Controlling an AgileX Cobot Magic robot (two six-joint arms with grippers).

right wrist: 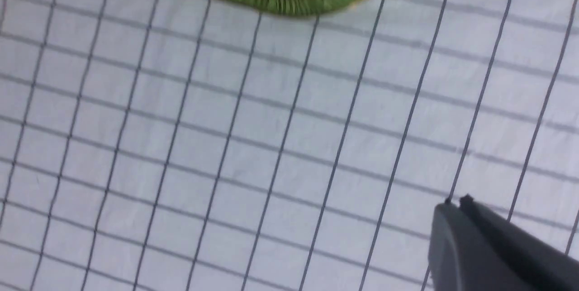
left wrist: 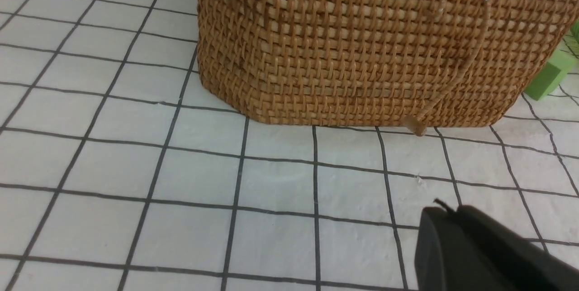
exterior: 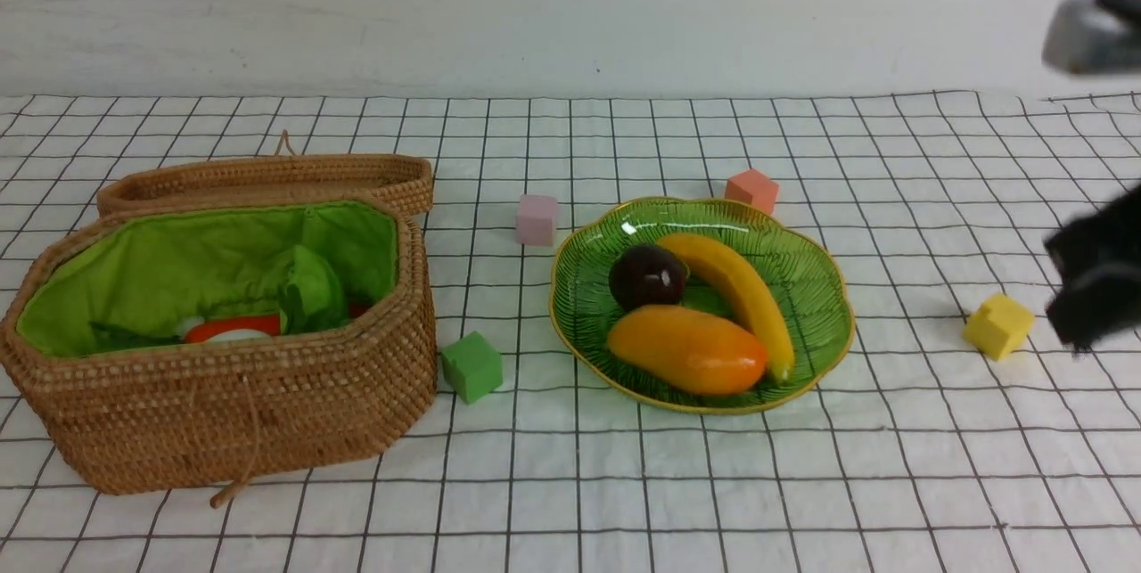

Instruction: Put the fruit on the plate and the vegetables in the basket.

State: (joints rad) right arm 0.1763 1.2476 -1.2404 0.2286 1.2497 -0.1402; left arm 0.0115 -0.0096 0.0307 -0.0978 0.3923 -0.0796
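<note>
With both tools clenched on nothing, the slick, light banana (exterior: 740, 292) on the plate (exterior: 824, 288) is judged best gripped across its firm middle if moved.

You had the mango (exterior: 686, 348), mangosteen (exterior: 647, 275) and banana (exterior: 738, 290) lying together on the green ribbed plate (exterior: 824, 306); the open rattan basket (exterior: 241, 404) held a red-and-white item and partly hidden vegetables (exterior: 312, 292).

white wall (exterior: 570, 3); black-gridded white tablecloth (exterior: 891, 484)
</note>
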